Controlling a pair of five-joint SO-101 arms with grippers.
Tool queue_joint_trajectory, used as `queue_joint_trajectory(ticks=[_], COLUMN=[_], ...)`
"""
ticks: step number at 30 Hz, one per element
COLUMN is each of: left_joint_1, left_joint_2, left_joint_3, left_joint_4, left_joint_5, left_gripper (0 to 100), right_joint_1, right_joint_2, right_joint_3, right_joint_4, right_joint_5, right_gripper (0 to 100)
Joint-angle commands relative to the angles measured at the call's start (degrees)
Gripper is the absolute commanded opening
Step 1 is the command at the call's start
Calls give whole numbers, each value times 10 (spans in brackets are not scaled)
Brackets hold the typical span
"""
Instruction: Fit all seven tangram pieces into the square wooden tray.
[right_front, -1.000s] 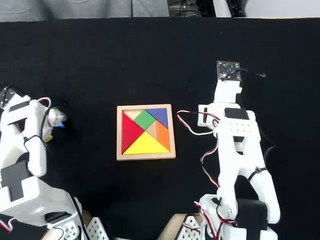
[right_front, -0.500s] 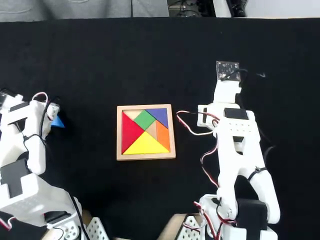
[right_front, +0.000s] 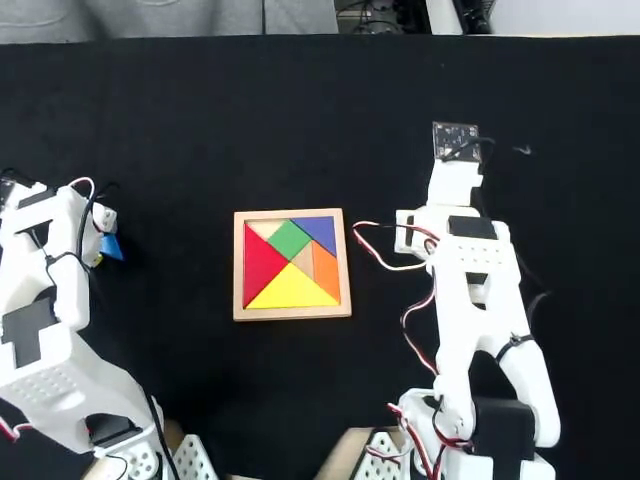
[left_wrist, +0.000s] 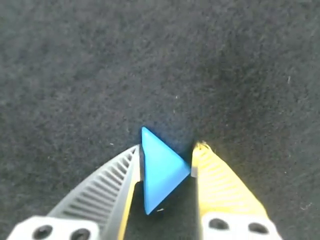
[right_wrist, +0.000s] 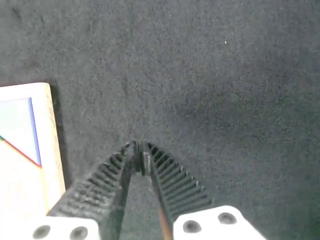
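My left gripper (left_wrist: 169, 147) clamps the blue triangle (left_wrist: 161, 170) well apart from the tray (right_front: 292, 314); my right gripper (right_wrist: 139, 150) rests closed near it.

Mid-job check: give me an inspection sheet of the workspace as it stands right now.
Surface: black cloth, flat.
Job's things: wooden tray at centre, mostly filled with coloured pieces, one corner slot looks bare; blue triangle away from the tray.
Clutter: nothing seen.
Grippers: left gripper shut on the blue triangle; right gripper shut, holding nothing, over the cloth beside the tray.
Cables: red and white wires loop close to the tray's edge.
Surroundings: grey fabric beyond the far edge.
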Motion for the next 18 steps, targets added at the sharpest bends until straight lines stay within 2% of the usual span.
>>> queue_joint_trajectory(ticks=[1, 6, 12, 14, 18], left_joint_1=[20, 26, 26, 27, 51], left_joint_2=[0, 0, -1, 0, 3], left_joint_3=[-25, -36, -40, -46, -47], left_joint_4=[0, 4, 4, 4, 4], left_joint_5=[-25, -80, -97, -138, -273], left_gripper=[164, 162, 162, 162, 162], right_joint_1=[-8, -8, -8, -8, -8], right_joint_2=[-28, -28, -28, -28, -27], right_joint_3=[-3, -3, -3, -3, -3], right_joint_4=[-6, -6, -6, -6, -6], right_joint_5=[7, 7, 7, 7, 7], right_gripper=[15, 15, 15, 15, 15])
